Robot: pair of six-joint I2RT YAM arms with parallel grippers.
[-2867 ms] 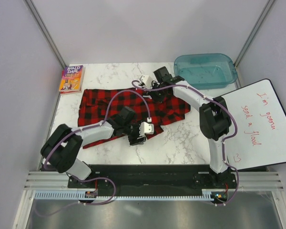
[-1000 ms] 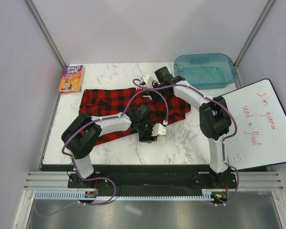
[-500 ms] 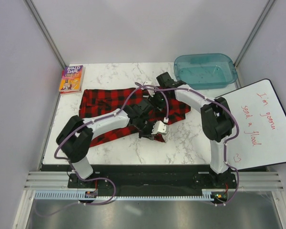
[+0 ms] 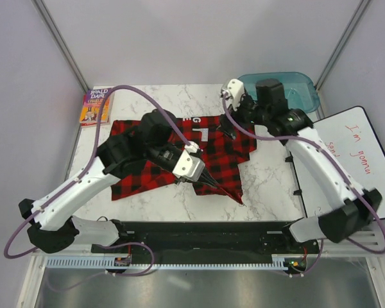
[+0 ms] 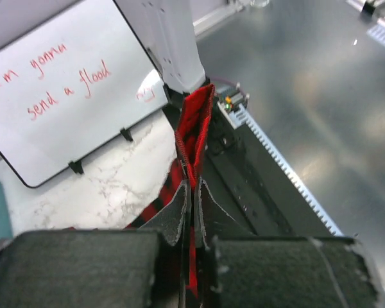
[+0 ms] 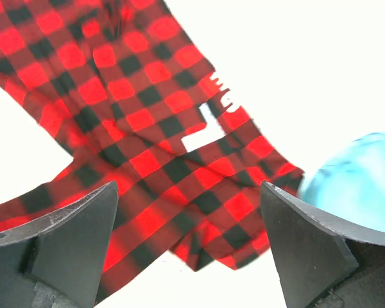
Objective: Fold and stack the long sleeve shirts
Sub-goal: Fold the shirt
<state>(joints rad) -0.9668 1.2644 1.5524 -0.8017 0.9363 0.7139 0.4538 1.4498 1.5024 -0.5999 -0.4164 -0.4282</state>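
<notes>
Long sleeve shirt [image 4: 223, 154], red-and-black buffalo check with white block lettering near its top edge, lies spread across the middle of the marble table [image 4: 147, 97]. Its cloth is rumpled. One fold is drawn to a point at the lower right, close to the table's near edge.

The left gripper [image 4: 208, 181] is clamped tight on that fold. In the left wrist view a thin strip of checked cloth is pinched between the two fingers [image 5: 176, 215] and runs away from them.

The right gripper [image 6: 188, 212] hangs above the shirt's upper right part. Its jaws are spread wide and have nothing between them.

Bare marble shows along the top of the frame above the shirt and at the right between the shirt and the whiteboard [image 4: 362, 160], which bears red handwriting. A narrower strip is bare below the shirt, next to the black base rail [image 4: 199, 231].

A paperback book [image 4: 96, 106] sits at the upper left corner of the table, just beside the shirt's corner. A teal plastic tub [image 4: 298, 96] is at the upper right. Pale wall panels enclose the table.
</notes>
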